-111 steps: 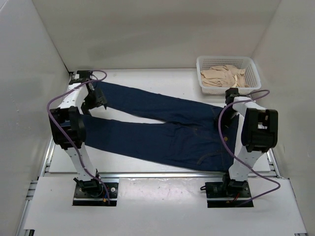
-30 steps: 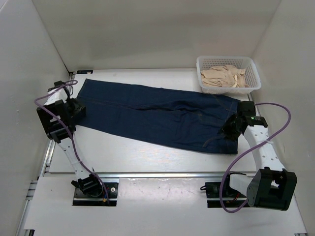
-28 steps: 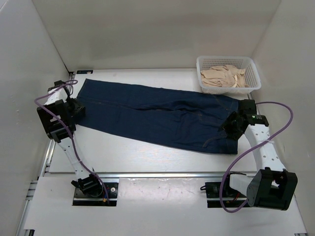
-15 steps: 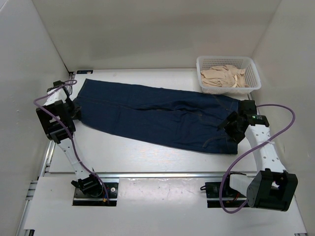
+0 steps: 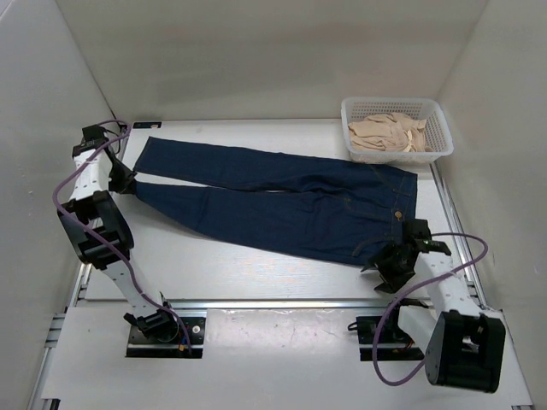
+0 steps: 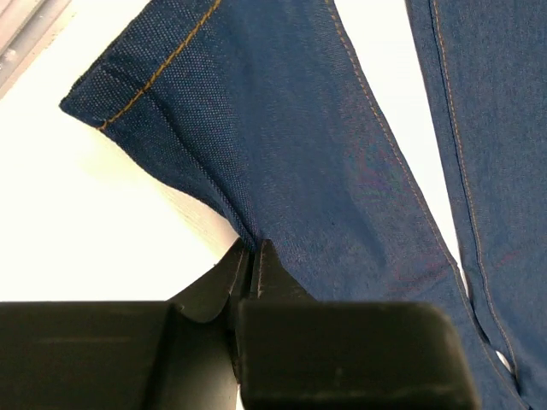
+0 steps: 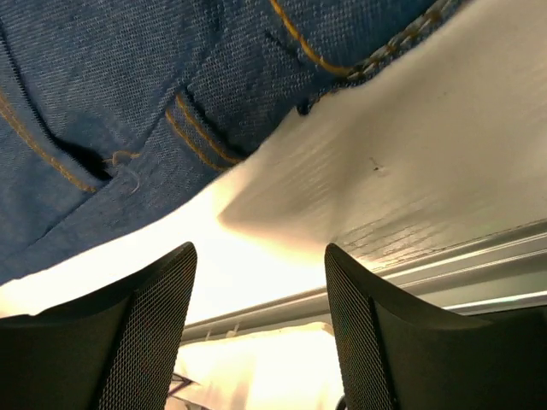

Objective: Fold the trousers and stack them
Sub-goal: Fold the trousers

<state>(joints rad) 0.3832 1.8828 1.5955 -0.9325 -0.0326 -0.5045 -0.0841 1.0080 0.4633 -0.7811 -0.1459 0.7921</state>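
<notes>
Far left: my left gripper [image 6: 252, 260] is clamped on the trousers [image 5: 282, 205], pinching the side edge of the near leg just up from the hem. The fold of denim sits right between the closed fingers.

The trousers lie flat across the table [image 5: 214, 265], hems left, waist right, legs in a narrow V with a strip of white between them at the hem end.

Right: my right gripper [image 7: 259, 325] hangs at the near corner of the waist, jaws apart, nothing in them. Pocket stitching is just above the fingers in the wrist view, bare table below.

Step, as I read it: taking the two grips for the first fold. One is made, one is not. Next I'd push the right gripper in onto the waist corner and close, then lift both ends together and lay the near leg over the far one.

Around: white basket [image 5: 444, 128] with a beige cloth [image 5: 389, 132] at the far right corner, just beyond the waist and near the fold's path. The left wall [image 5: 34, 128] crowds the left arm. The right arm's purple cable [image 5: 466, 256] loops near the waist and could snag.
</notes>
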